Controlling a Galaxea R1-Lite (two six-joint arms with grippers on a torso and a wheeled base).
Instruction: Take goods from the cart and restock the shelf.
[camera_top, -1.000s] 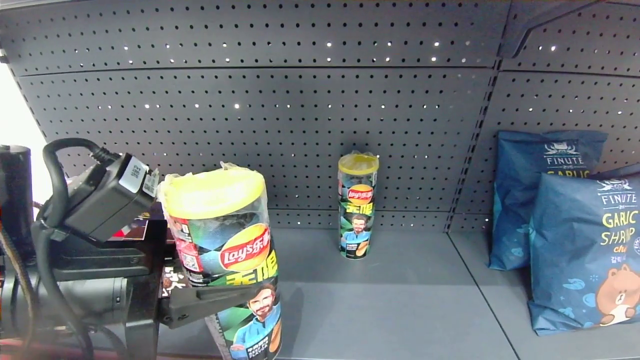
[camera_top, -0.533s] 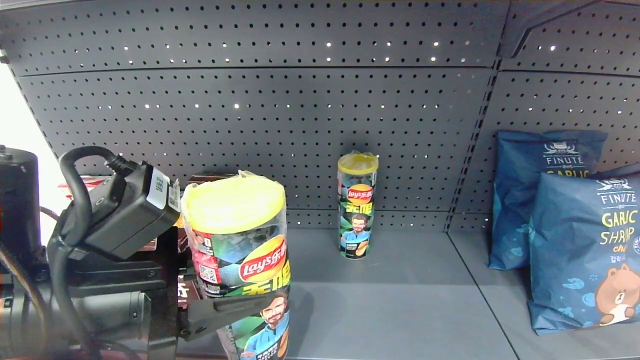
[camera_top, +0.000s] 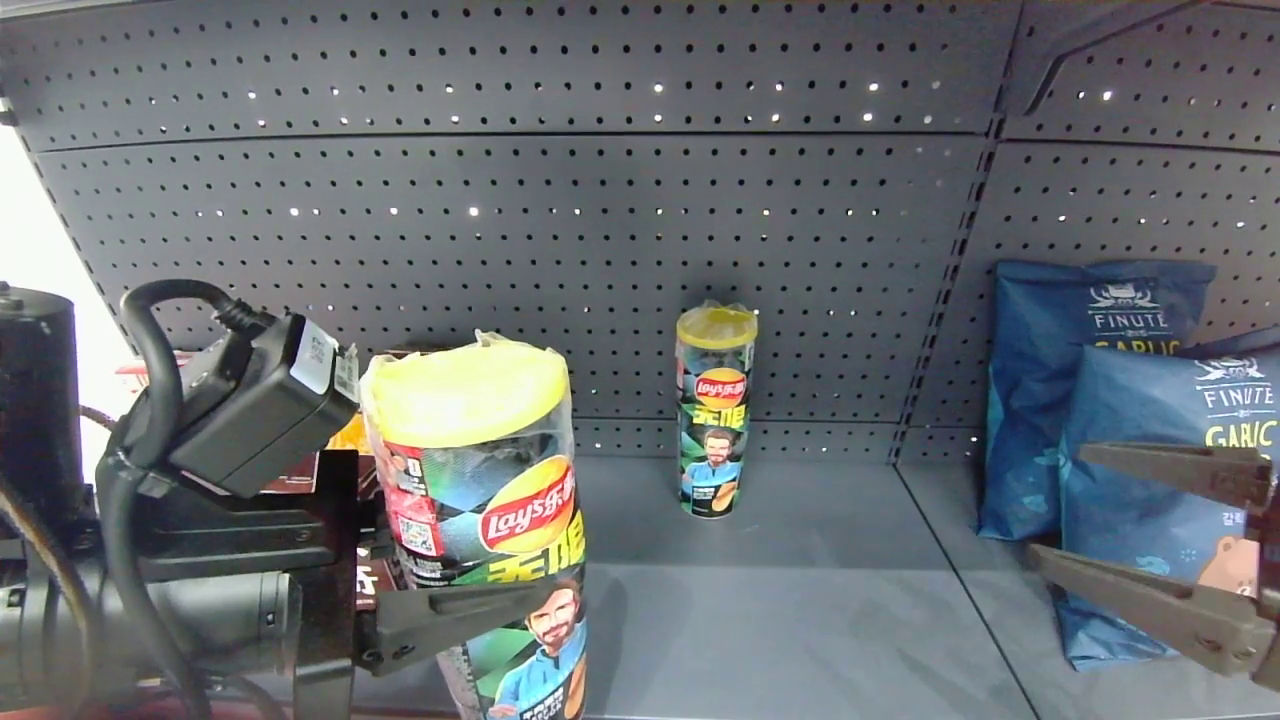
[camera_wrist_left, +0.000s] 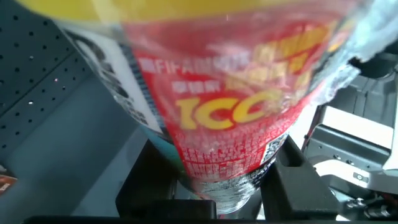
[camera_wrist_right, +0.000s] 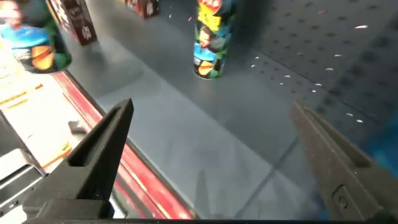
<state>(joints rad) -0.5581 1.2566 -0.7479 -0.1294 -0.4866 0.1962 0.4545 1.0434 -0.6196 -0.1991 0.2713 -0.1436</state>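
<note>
Yellow-lidded chip can (camera_top: 480, 520) upright at shelf (camera_top: 800, 600) front; second can (camera_top: 715, 410) upright near back.

Setting: retail shop. Evidence: grey shelf (camera_top: 800, 600) w/ pegboard back panel (camera_top: 600, 250), red price rail (camera_wrist_right: 152, 186) on front edge. Packaged stock: chip can (camera_top: 715, 410) beyond left jaws, blue snack bags (camera_top: 1090, 380) behind right jaws.

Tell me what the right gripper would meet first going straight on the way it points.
Probably the bare shelf floor: the open right gripper frames it in its wrist view. The standing chip can lies farther along; depth is unclear.
</note>
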